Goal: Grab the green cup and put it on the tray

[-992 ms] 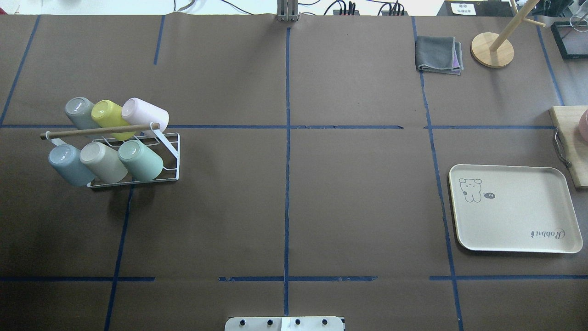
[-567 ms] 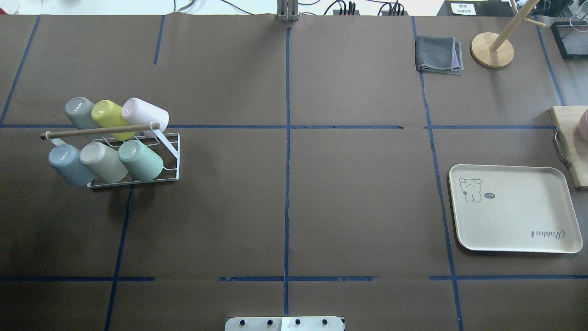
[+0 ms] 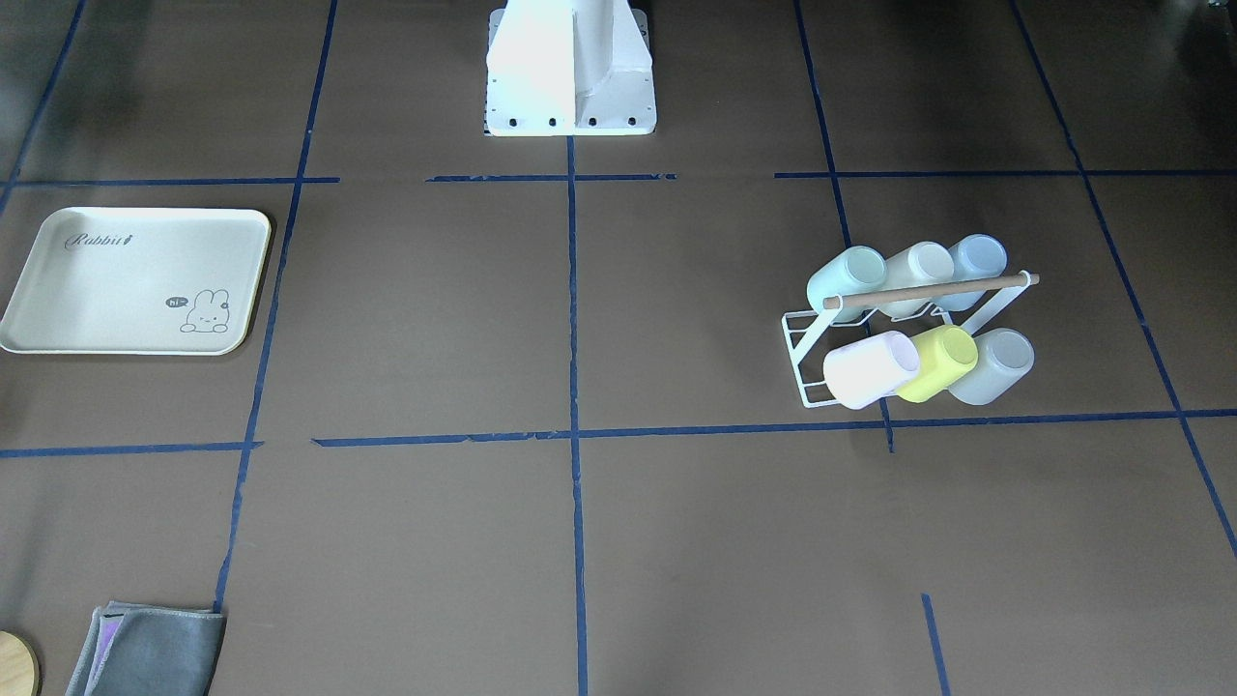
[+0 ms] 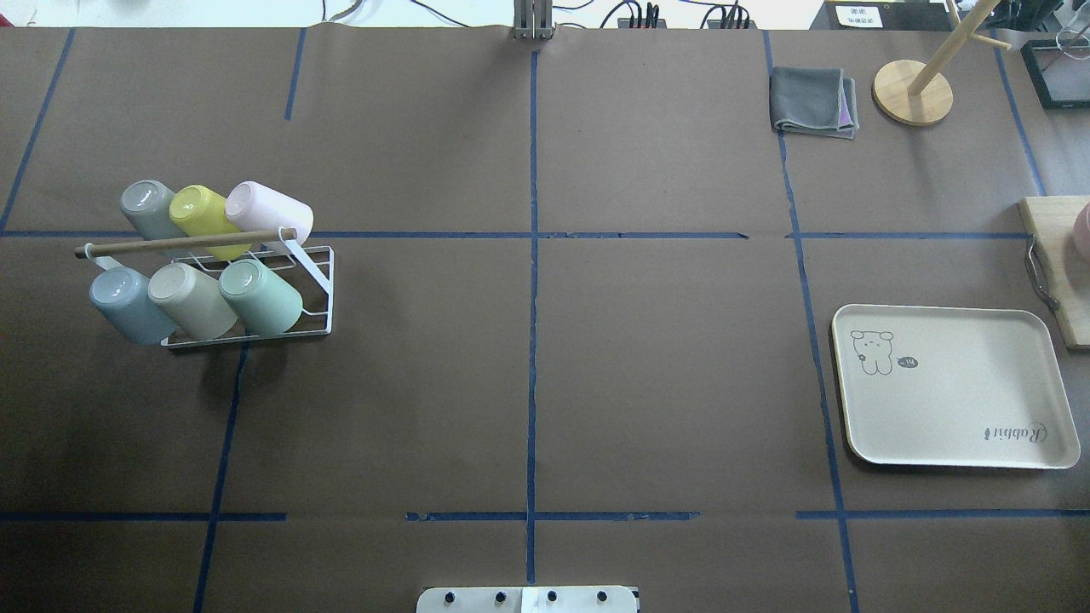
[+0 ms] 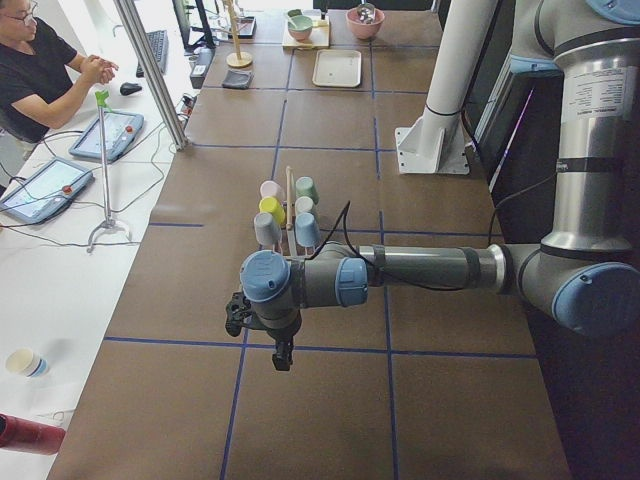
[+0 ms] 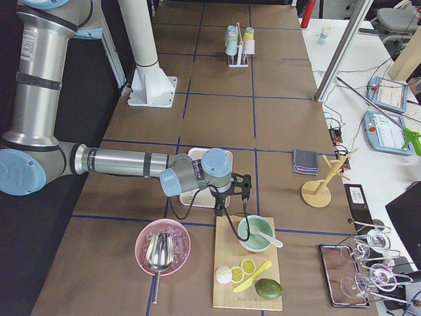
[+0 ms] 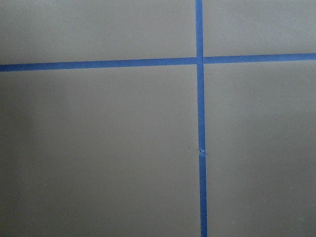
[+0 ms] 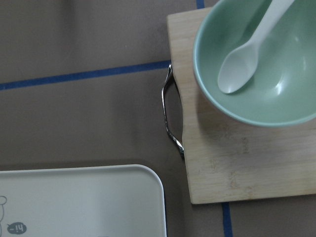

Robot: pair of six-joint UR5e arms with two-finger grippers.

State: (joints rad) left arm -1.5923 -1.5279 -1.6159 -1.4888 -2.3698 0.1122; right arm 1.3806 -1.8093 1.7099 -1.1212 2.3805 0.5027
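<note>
Currently | green cup [image 4: 260,296] tilted on wire rack [image 4: 322,285] | tray [image 4: 962,409] well apart | left gripper [image 5: 283,357], right gripper [image 6: 220,209]: open and empty

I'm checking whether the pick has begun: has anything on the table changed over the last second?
Nothing visibly changed in the overhead view. The green cup still rests on the rack among the other cups, the tray lies where it was, and no arm has entered that view.

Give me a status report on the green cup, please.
Left gripper, right gripper: jaws open. Green cup in rack, ungrasped. Beige cup beside it; tray far right.
</note>
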